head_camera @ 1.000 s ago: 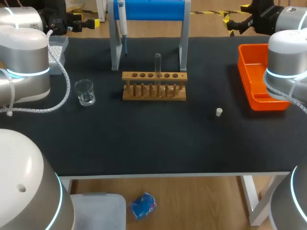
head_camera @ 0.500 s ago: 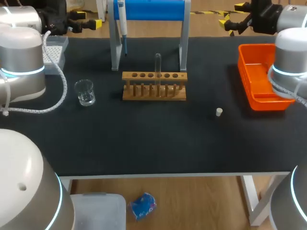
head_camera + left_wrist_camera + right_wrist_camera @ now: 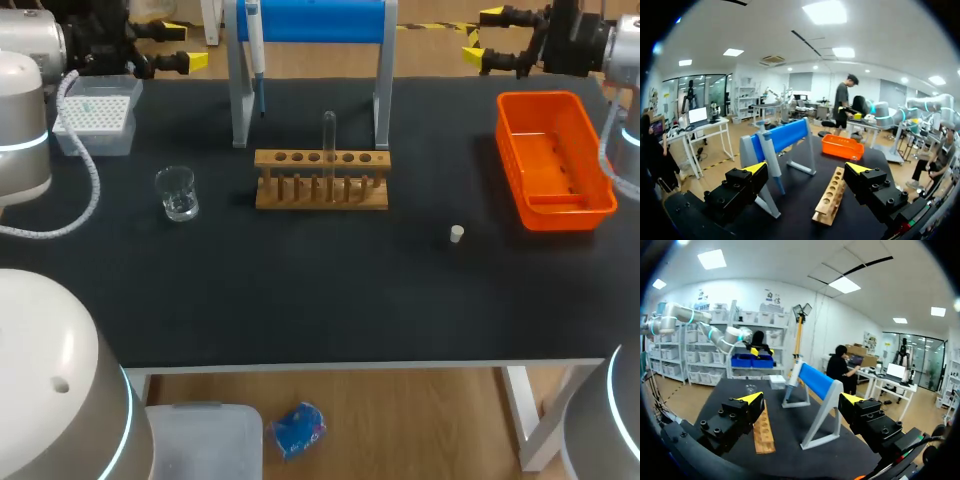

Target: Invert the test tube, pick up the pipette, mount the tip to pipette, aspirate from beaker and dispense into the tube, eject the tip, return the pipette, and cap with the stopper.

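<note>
Test tube [image 3: 328,140] stands upright in a middle hole of the wooden rack [image 3: 321,180], at the centre of the black table [image 3: 300,290]. I can make it out in the head view only, and I cannot tell which end is up. Just behind the rack is the blue stand [image 3: 310,20], with the pipette [image 3: 255,50] hanging at its left post. Beaker [image 3: 177,193] sits left of the rack, apart from it. Stopper [image 3: 456,234] lies alone on the cloth, to the right of the rack and nearer; only the head view shows it. Tip box [image 3: 95,115] is at the far left and the orange bin [image 3: 555,160] at the far right. My left gripper [image 3: 188,46] hangs at the far left edge beside the tip box, my right gripper [image 3: 483,37] at the far right edge beyond the bin. The left wrist view shows my left gripper [image 3: 806,167] released, fingers wide and nothing between them, looking along the rack [image 3: 830,197] to the bin [image 3: 842,146]. The right wrist view shows my right gripper [image 3: 801,398] likewise spread and empty, with the rack [image 3: 762,430], stand [image 3: 815,382] and beaker [image 3: 750,388] ahead.
</note>
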